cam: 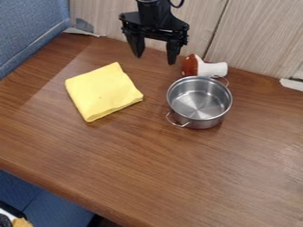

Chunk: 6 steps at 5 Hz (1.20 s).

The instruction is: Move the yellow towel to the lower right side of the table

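Two fingers wide apart, one yellow towel at left

Hanging down at the top, a little left of centre: a black two-finger gripper (155,60), spread wide, with a good gap between the fingertips. Showing through that gap: some pale wood-grain panel (254,35) and the back strip of the brown wooden table (148,168). At the top of the gripper, a thin black cable, looped.

Lying flat in the upper left part of the table: a folded yellow cloth towel (103,91), roughly square, turned askew, with one corner aimed towards the back and another towards the front. Nearer the camera than the gripper, down and to the left of it, and apart from it.

To the right of the towel, with bare wood between: a round, shiny metal pot (199,104), upright and open at the top, with a thin wire handle at the front left and another at the back right. Just behind the pot, on its side: a mushroom-shaped object with a red-brown cap and white stem (203,67), cap to the left, stem to the right. Close by the pot's rear handle; touching or not, impossible to tell.

Along the upper left, beside the table: a blue fabric panel (29,26). At the right edge, against the wood-grain panel: a small white piece (292,84), too partly seen to name.
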Motion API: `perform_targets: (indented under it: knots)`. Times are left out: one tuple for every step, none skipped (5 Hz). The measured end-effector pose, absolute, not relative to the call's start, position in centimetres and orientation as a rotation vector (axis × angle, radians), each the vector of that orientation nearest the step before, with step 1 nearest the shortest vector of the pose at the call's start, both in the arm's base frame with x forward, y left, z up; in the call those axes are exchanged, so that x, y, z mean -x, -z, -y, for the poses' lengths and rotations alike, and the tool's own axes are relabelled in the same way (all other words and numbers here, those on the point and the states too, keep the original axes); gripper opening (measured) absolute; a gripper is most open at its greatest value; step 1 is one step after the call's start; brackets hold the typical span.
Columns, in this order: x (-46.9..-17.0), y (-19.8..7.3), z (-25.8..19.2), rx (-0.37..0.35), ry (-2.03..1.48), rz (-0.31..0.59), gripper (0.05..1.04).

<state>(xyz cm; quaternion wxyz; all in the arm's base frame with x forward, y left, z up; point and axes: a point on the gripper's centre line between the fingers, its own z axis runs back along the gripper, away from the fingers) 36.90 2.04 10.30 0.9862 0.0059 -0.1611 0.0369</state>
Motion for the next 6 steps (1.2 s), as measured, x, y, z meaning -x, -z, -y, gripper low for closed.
perform_targets:
  knots:
    - [-36.8,-9.3,-1.9,-0.002,-0.073,0.295,1.001]
    - [-36.9,-9.3,-3.3,0.083,-0.1,0.286,1.001]
    - [-37.2,-9.2,-5.5,0.097,-0.166,0.283,1.001]
    - [-37.0,-9.0,-7.4,0.031,-0.231,0.289,1.001]
    - [-35.9,-7.9,-9.3,-0.084,-0.263,0.262,1.001]
    - [-34.3,-7.0,-10.9,-0.143,-0.302,0.222,1.001]
